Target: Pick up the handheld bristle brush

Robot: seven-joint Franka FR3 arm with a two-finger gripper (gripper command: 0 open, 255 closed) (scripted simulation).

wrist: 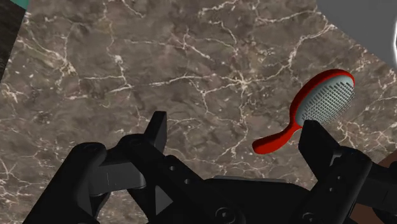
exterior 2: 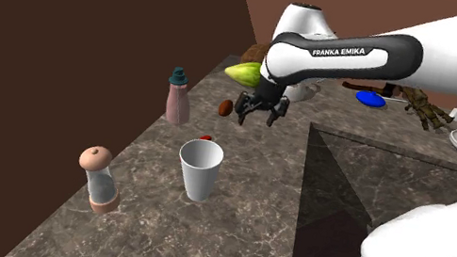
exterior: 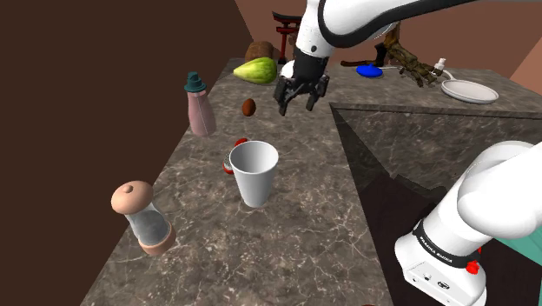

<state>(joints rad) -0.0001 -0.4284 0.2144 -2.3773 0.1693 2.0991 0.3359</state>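
Red-rimmed with a grey bristle pad, the brush (wrist: 321, 102) lies flat on the brown veined worktop (exterior: 304, 226).

Layout, shoulder view, left to right:
- A clear grinder (exterior: 143, 222) with a peach cap stands at the near left.
- A pink bottle (exterior: 201, 109) with a teal cap stands farther back.
- The brush (exterior: 229, 165) shows as red slivers close against the far-left side of the white cup (exterior: 254, 172), which hides most of it. The second exterior view shows the same, with a red edge of the brush (exterior 2: 206, 136) just behind the cup (exterior 2: 199, 168).
- The jaws hang above the worktop, to the right of the cup and farther back.

Jaw state: spread apart, with nothing between them.

Governing relation: from the jaws, the brush lies to the left and nearer, at a lower level. In the wrist view its handle shows within the gap, beside the right finger (wrist: 318, 143), and its head reaches past that finger. Its head points away from the gap and its handle tip trails back into it. The long axis runs diagonal to the line joining the two fingers.

Assessment: the approach has not reached the brush. The next move likely calls for a shift left and nearer, then a wrist turn so the jaws close across the narrow handle. Descent would follow. The cup stands very close to the brush, so a collision is a risk.
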